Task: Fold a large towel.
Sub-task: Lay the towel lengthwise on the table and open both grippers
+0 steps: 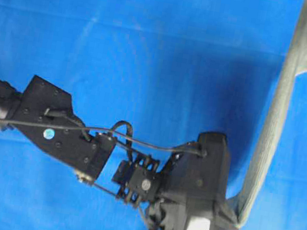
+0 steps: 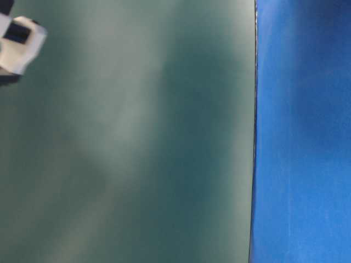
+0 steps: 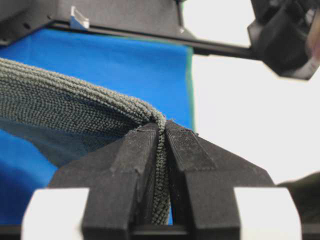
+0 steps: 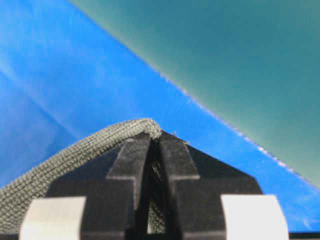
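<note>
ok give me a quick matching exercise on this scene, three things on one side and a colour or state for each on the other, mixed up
Things:
1. towel
2. left gripper
3. backdrop cloth

Colour or state:
A. bright blue
B. grey-green, pulled into a long band between two grips
C. black, closed on a pinch of fabric

Pairs: 1-B, 2-C, 3-A

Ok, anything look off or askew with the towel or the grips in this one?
Nothing stands out. The grey-green terry towel hangs lifted off the blue cloth surface, stretched between both arms. The left pincer and right pincer are each shut on an edge of it, with no visible tear or slipping.
</note>
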